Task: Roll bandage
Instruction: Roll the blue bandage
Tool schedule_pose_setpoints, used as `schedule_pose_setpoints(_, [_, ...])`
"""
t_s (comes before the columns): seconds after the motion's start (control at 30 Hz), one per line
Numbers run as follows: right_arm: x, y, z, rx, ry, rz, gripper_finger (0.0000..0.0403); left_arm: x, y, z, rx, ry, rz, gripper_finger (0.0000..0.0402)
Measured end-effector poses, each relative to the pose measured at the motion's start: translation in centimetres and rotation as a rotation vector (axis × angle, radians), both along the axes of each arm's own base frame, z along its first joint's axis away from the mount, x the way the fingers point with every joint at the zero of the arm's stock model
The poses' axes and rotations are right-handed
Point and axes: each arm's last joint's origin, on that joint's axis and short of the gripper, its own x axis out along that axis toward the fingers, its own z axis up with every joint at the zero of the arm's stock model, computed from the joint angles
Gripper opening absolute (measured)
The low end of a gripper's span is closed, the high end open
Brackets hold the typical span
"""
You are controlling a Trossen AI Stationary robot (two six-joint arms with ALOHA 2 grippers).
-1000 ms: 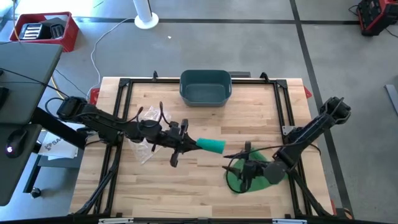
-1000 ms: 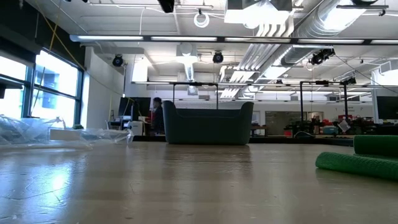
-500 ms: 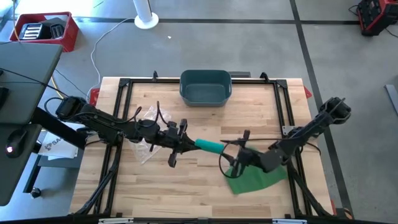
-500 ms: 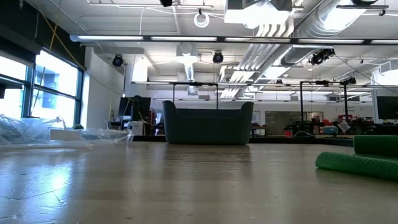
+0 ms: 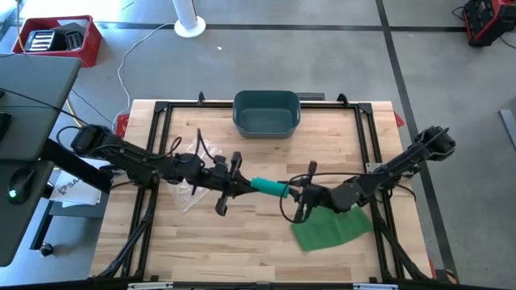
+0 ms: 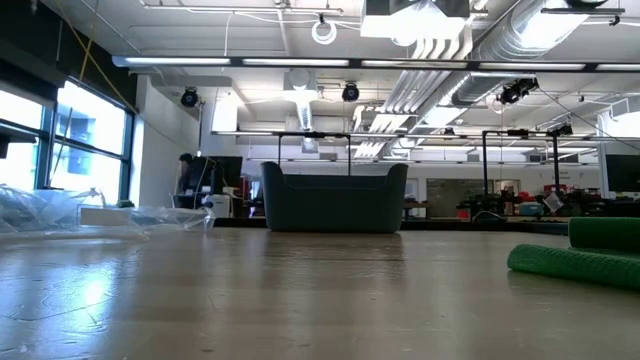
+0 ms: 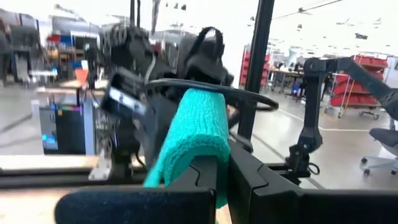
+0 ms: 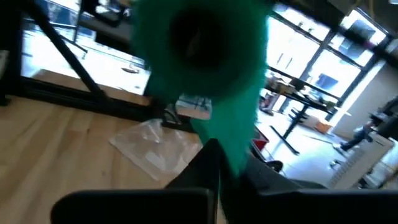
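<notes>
A teal bandage roll [image 5: 270, 188] hangs level above the middle of the table, between my two grippers. My left gripper [image 5: 244, 187] is shut on the roll's left end; the left wrist view shows the roll [image 7: 193, 130] reaching out past the fingers. My right gripper [image 5: 295, 193] is shut at the roll's right end. In the right wrist view the roll [image 8: 199, 43] shows end-on. The loose green bandage [image 5: 326, 229] lies spread on the table under the right arm, and it also shows in the low view [image 6: 575, 265]. The gripper hides how it joins the roll. My left gripper pinches the roll's left end [image 7: 208, 163] between its two fingers. The fingers come level from the table's left and lie along the roll. The roll is lifted clear of the table and sticks out toward the right. My right gripper is shut on a strip of bandage [image 8: 233, 146] that comes down off the roll's right end. Its fingers come about level from the table's right. One layer or several, I cannot tell.
A dark teal bin [image 5: 266, 113] stands at the table's far edge, middle. A crumpled clear plastic bag [image 5: 189, 173] lies under the left arm. Black frame rails [image 5: 157, 161] run along the table's sides. A person [image 6: 187, 175] stands far off in the room.
My right gripper has moved from over the loose bandage toward the table's left and a little up, as far as the roll's right end. The loose bandage, which it covered before, now lies uncovered on the table. The roll has kept its place in my left gripper.
</notes>
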Motion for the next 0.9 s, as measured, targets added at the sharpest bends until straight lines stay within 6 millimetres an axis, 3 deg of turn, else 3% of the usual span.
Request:
schedule_pose_setpoints(0.27, [0.3, 1.5, -0.8, 0.038, -0.005, 0.15, 0.0001, -1.3, 0.1, 1.5, 0.069, -0.05, 0.129, 0.0003])
schedule_pose_setpoints(0.5, [0.3, 3.2, -0.9, 0.051, -0.076, 0.223, 0.0, -1.2, 0.3, 0.8, 0.108, 0.034, 0.19, 0.0003])
schedule_pose_setpoints(0.7, [0.1, 3.5, 0.6, 0.098, -0.22, 0.29, 0.0, -1.1, -0.2, 0.4, 0.151, 0.049, 0.176, 0.0003])
schedule_pose_setpoints(0.9, [0.4, 3.1, -0.2, 0.119, -0.149, 0.254, 0.0, -1.5, -1.2, 1.0, 0.192, -0.023, 0.14, 0.0003])
